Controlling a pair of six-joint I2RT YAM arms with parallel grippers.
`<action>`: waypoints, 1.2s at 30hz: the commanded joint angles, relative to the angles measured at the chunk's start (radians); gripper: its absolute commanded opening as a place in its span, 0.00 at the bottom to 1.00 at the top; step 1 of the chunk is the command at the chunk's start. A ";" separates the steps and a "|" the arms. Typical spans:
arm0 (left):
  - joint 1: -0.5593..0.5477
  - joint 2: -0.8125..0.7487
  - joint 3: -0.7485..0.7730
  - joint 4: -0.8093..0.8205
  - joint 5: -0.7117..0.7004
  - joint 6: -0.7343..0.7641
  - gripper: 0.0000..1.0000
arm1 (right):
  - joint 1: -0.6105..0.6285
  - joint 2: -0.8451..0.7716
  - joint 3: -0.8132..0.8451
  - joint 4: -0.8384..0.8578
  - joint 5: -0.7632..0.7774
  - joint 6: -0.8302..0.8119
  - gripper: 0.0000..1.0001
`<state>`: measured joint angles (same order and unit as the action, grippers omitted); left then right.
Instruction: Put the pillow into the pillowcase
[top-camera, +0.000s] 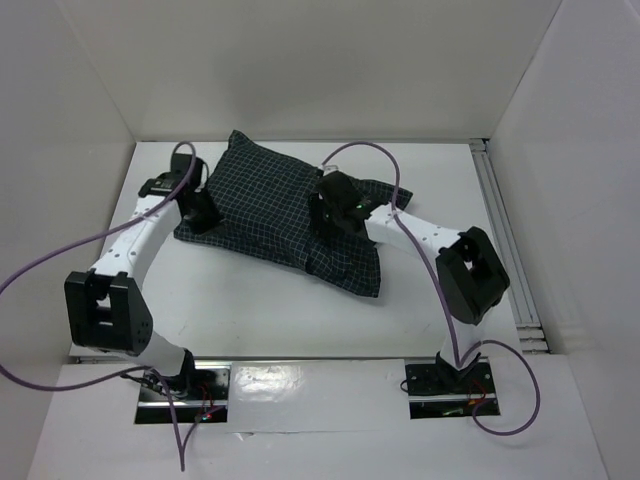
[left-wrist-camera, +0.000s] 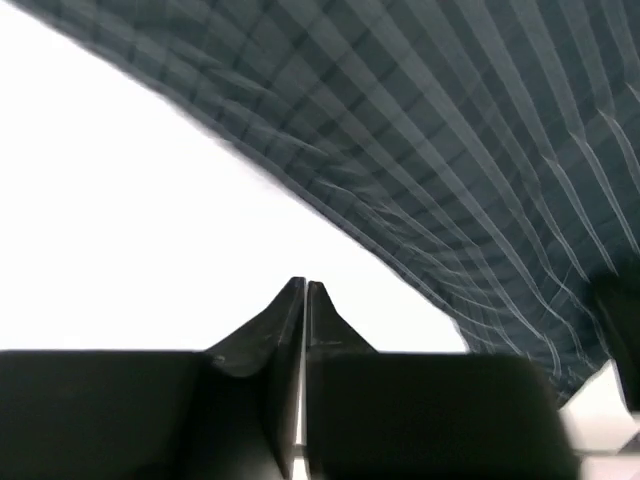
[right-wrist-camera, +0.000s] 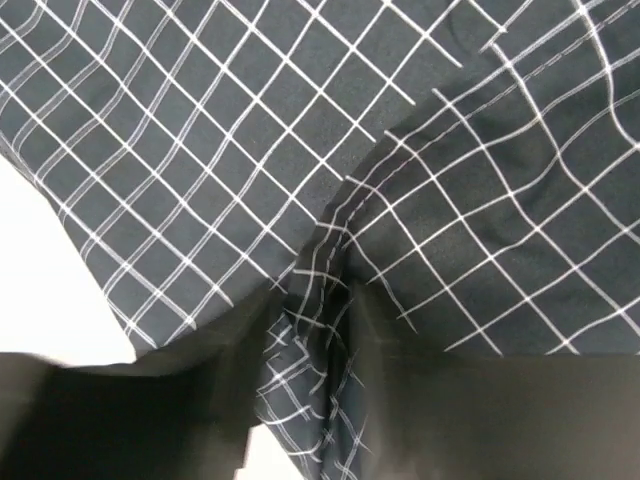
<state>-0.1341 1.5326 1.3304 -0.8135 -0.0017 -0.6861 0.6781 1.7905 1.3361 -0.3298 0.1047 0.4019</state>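
Observation:
The dark navy pillowcase (top-camera: 285, 215) with its thin white grid lies puffed up across the middle of the white table. The pillow is hidden; no cream cloth shows in any view. My left gripper (top-camera: 200, 213) moves above the case's left edge. In the left wrist view its fingers (left-wrist-camera: 303, 287) stand together with only a hairline slit and nothing between them, and the checked cloth (left-wrist-camera: 450, 150) rises just ahead. My right gripper (top-camera: 337, 216) sits on top of the case, right of its middle. It (right-wrist-camera: 315, 300) is partly open around a bunched fold of the pillowcase (right-wrist-camera: 200, 130).
White walls enclose the table on three sides. A metal rail (top-camera: 505, 240) runs along the right edge. Purple cables (top-camera: 60, 260) loop from both arms. Bare white tabletop (top-camera: 280, 320) lies between the case and the arm bases.

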 joint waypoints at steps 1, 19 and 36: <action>0.122 -0.086 -0.071 0.043 0.035 -0.020 0.21 | -0.025 -0.057 0.043 0.046 -0.025 -0.026 0.54; 0.553 0.038 -0.396 0.424 0.269 -0.136 0.88 | -0.092 -0.677 -0.506 -0.153 0.030 0.074 0.93; 0.591 0.307 -0.396 0.835 0.419 -0.274 0.64 | -0.092 -0.732 -0.581 -0.195 0.021 0.159 0.93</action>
<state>0.4549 1.7866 0.9428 -0.0601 0.4183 -0.9489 0.5892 1.0786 0.7597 -0.5007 0.1165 0.5350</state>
